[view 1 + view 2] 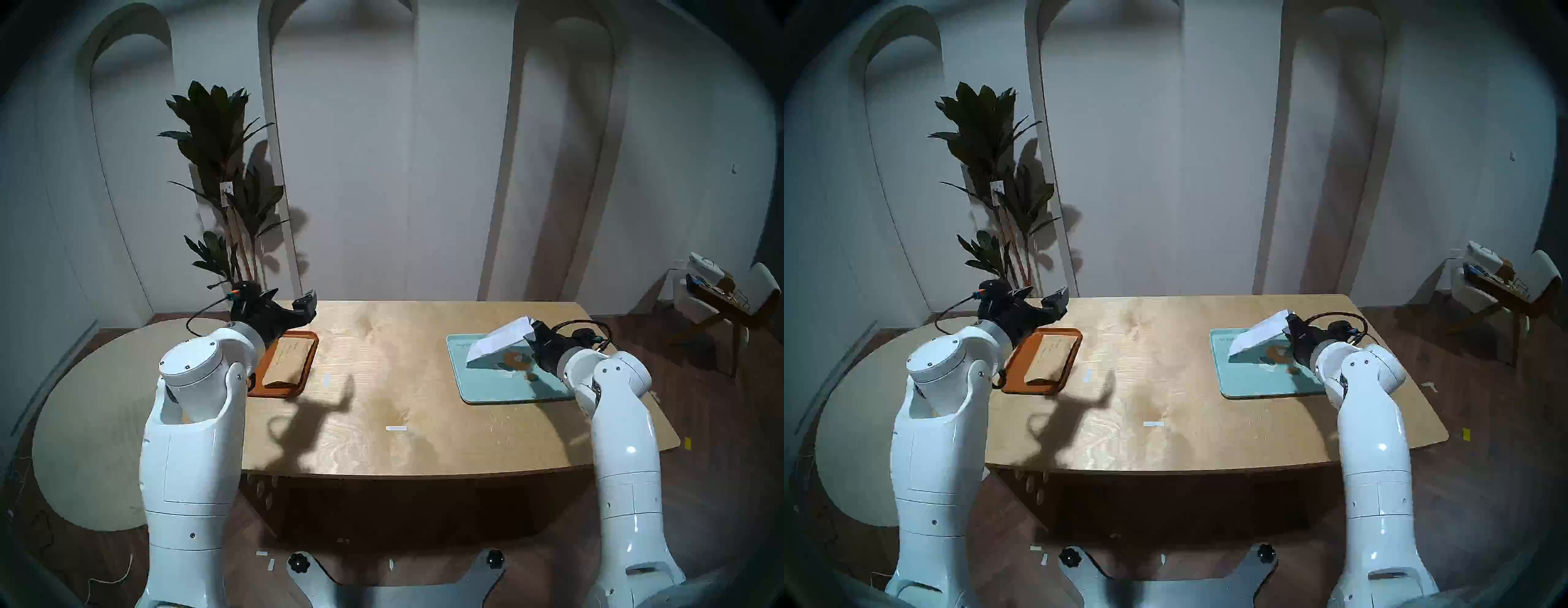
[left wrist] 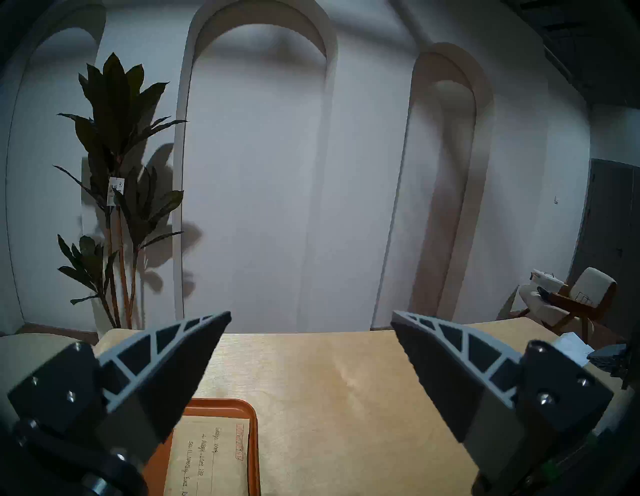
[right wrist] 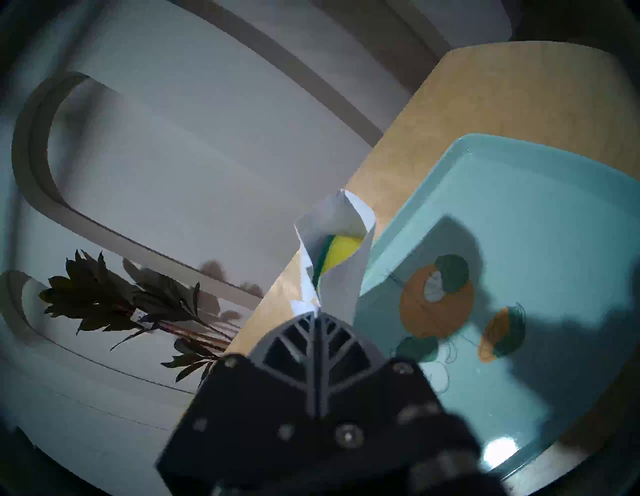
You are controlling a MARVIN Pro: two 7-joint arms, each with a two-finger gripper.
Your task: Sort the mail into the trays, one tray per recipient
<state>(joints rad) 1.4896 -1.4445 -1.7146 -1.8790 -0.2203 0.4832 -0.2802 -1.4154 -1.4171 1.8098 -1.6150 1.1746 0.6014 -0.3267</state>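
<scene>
The right gripper (image 3: 317,313) has its jaws pressed together on one end of the white envelope (image 1: 498,339), which slopes down over the green tray (image 1: 509,392), its low end at the tray floor. The left gripper (image 2: 310,350) hangs with jaws spread and empty above the orange tray (image 1: 307,367), where the brown envelope (image 1: 288,356) lies flat. Both trays sit well apart on the bench (image 1: 403,382).
</scene>
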